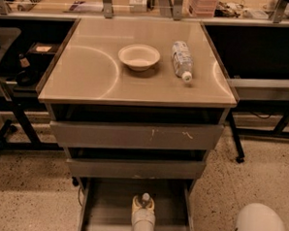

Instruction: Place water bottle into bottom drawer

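Note:
The bottom drawer (111,208) is pulled out under the cabinet, and its flat grey floor shows. My gripper (143,204) hangs over the middle of the drawer, at the bottom of the view. It is shut on the water bottle (145,197). Only the bottle's white cap and neck show, and the gripper hides its body. The bottle stands about upright inside the drawer.
On the beige cabinet top (88,80) stand a white bowl (139,57) and a shorter, fatter bottle with a white-blue label (182,59), lying on its side. The scratched top drawer (133,135) and the plain middle drawer (132,168) are closed. My white arm (260,225) is at the lower right. Dark shelving flanks the cabinet.

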